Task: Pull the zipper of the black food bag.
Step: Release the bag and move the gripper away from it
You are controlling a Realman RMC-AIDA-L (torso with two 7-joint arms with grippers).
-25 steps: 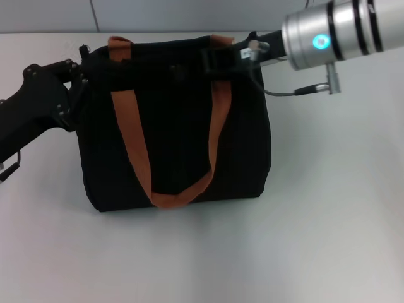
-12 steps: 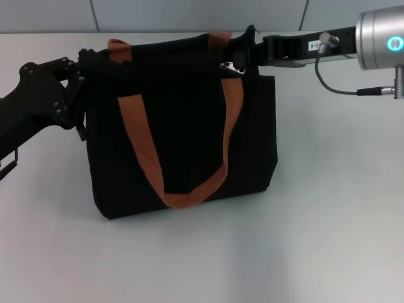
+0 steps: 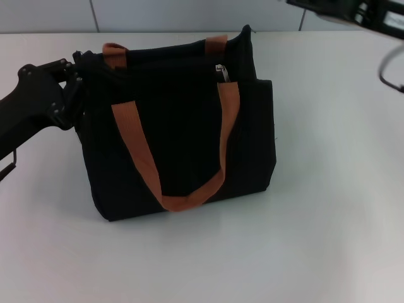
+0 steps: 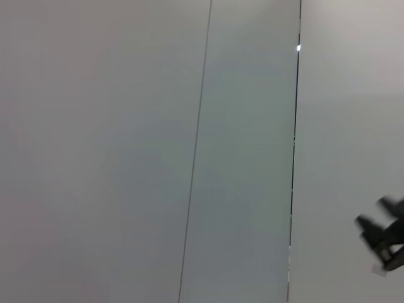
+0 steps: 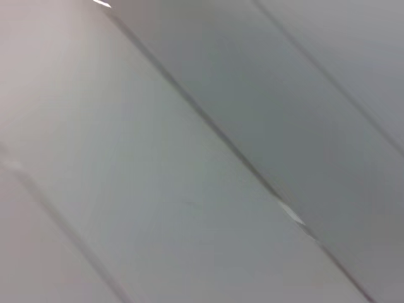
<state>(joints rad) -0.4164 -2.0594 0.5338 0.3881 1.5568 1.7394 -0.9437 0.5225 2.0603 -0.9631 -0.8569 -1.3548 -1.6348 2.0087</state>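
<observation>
On the white table (image 3: 328,208) the black food bag (image 3: 177,145) looked soft and floppy, its small zipper (image 3: 221,72) the spot to pinch; the left gripper (image 3: 74,95) seemed clamped on the bag's edge, the right gripper's state untellable.

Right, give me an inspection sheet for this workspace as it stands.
Surface: white table, bare where visible.
Job's things: black food bag stands upright, orange handle hanging down its front; silver zipper sits near the bag's top right end.
Clutter: nothing seen.
Grippers: left pincer is at the bag's top left corner, fingers hidden against the black fabric; right arm is lifted at the top right edge of the head view, clear of the bag, its pincer out of view.
Cables: dark cable loop beside the right arm.
Surroundings: grey panelled wall behind the table.
</observation>
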